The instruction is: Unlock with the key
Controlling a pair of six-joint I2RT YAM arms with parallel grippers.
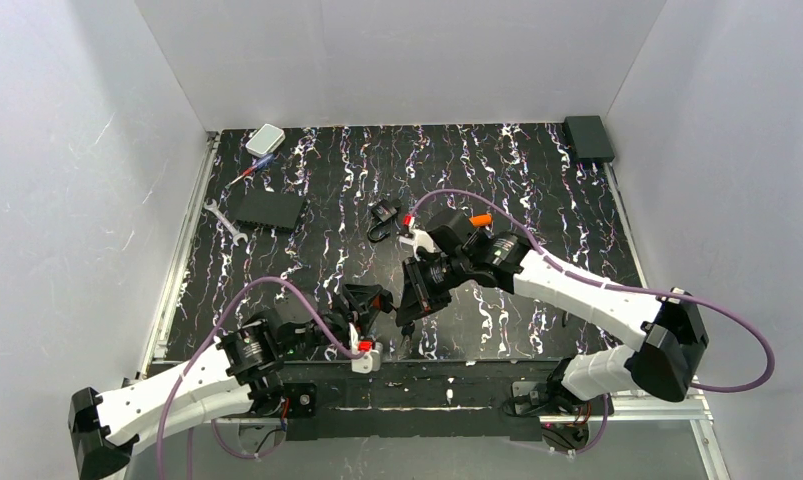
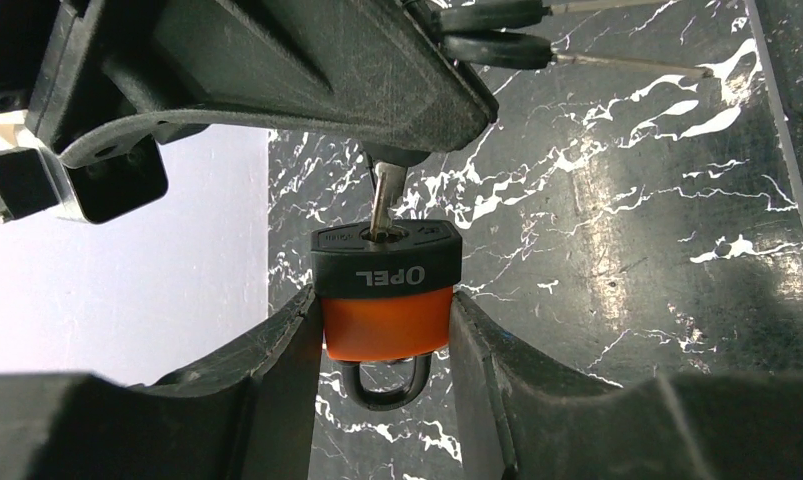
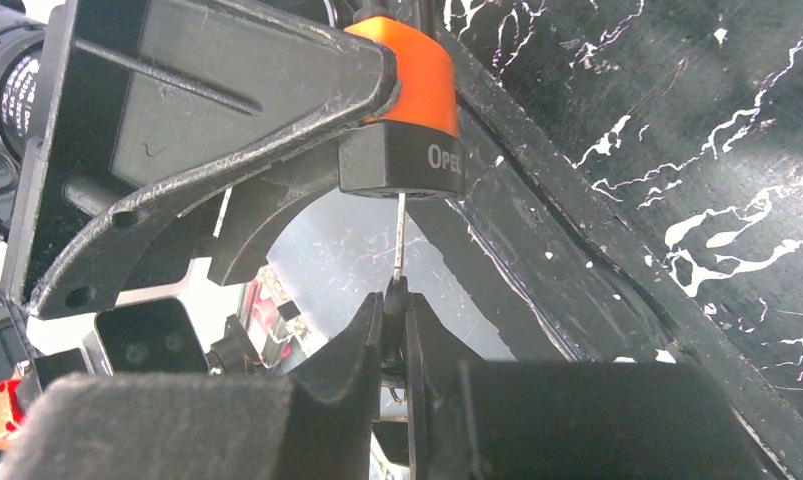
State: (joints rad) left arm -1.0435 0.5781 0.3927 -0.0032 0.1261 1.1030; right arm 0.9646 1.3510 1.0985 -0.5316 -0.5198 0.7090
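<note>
My left gripper point(image 2: 385, 335) is shut on a small orange padlock point(image 2: 385, 300) with a black end, its dark shackle point(image 2: 385, 388) pointing toward the wrist. My right gripper point(image 3: 397, 312) is shut on the black head of the key point(image 3: 398, 292). The pale blade point(image 2: 385, 200) runs straight into the keyhole in the padlock's black end point(image 3: 402, 160). In the top view the left gripper point(image 1: 373, 305) and right gripper point(image 1: 409, 308) meet tip to tip above the table's near edge. Two more black-headed keys point(image 2: 497, 32) hang beside the right gripper's fingers.
At the far left lie a white box point(image 1: 265, 138), a thin screwdriver point(image 1: 249, 172), a flat black box point(image 1: 265, 209) and a silver wrench point(image 1: 223, 220). A black box point(image 1: 588, 137) sits in the far right corner. A small black item point(image 1: 383, 215) and an orange piece point(image 1: 479, 219) lie mid-table.
</note>
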